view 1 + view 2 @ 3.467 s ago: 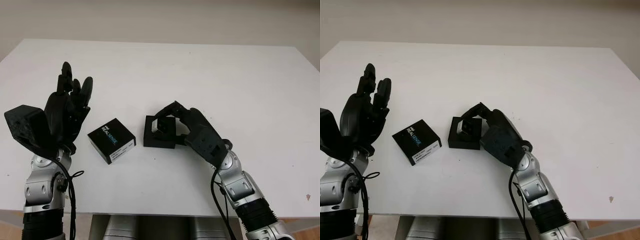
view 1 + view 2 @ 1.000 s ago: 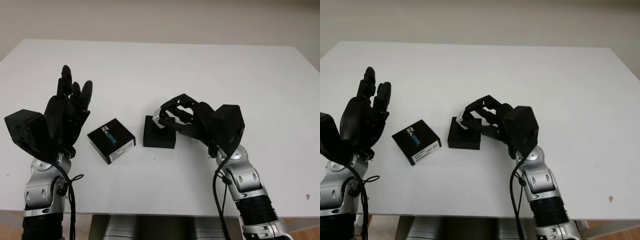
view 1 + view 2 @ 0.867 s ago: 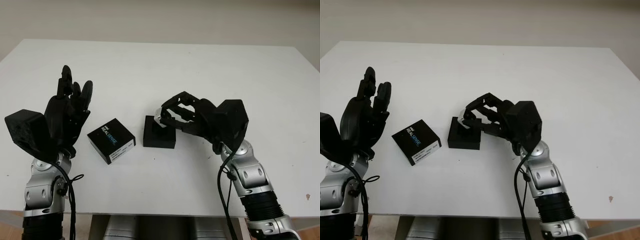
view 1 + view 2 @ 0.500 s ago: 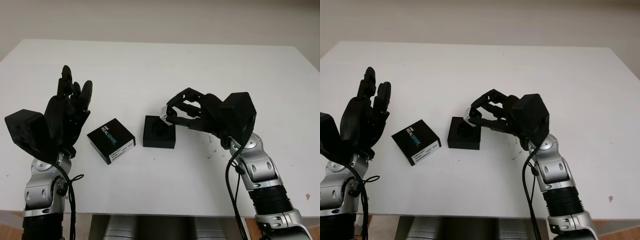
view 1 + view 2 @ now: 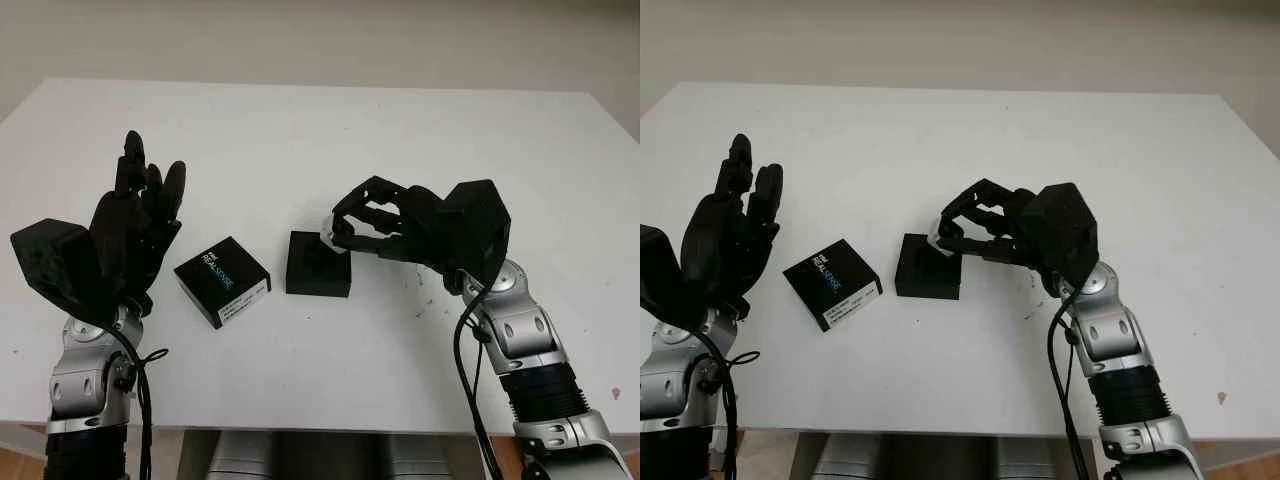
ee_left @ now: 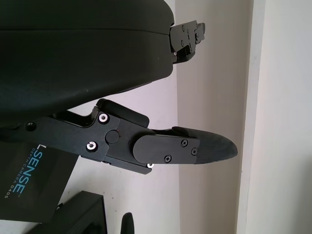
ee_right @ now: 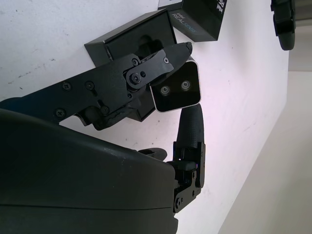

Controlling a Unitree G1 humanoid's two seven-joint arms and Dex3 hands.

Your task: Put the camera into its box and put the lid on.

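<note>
The right hand point(image 5: 375, 225) hangs just above the right edge of the open black box base point(image 5: 319, 265), fingers closed on the small silver-faced camera point(image 5: 328, 228). In the head views that base sits near the middle of the white counter point(image 5: 400, 130), slightly toward its near edge. The black square lid with the printed label point(image 5: 222, 281) lies flat just to the left of the base, apart from it. The left hand point(image 5: 135, 225) is raised, open, over the near left part of the counter, holding nothing.

The left wrist view shows a corner of the lid point(image 6: 29, 183) and a slice of the base beneath the palm, well clear of the hand.

In the right wrist view the camera point(image 7: 176, 90) is pinched between fingertips, two lenses facing out, with the base's dark recess point(image 7: 131, 41) right behind it.

The step in hand looks like seating the camera. To do it well, I'd bring the hand a little leftward until the camera is squarely over the recess, match its long side to the cut-out, lower it straight, and release only once it bottoms out. The base could skid if nudged sideways.
</note>
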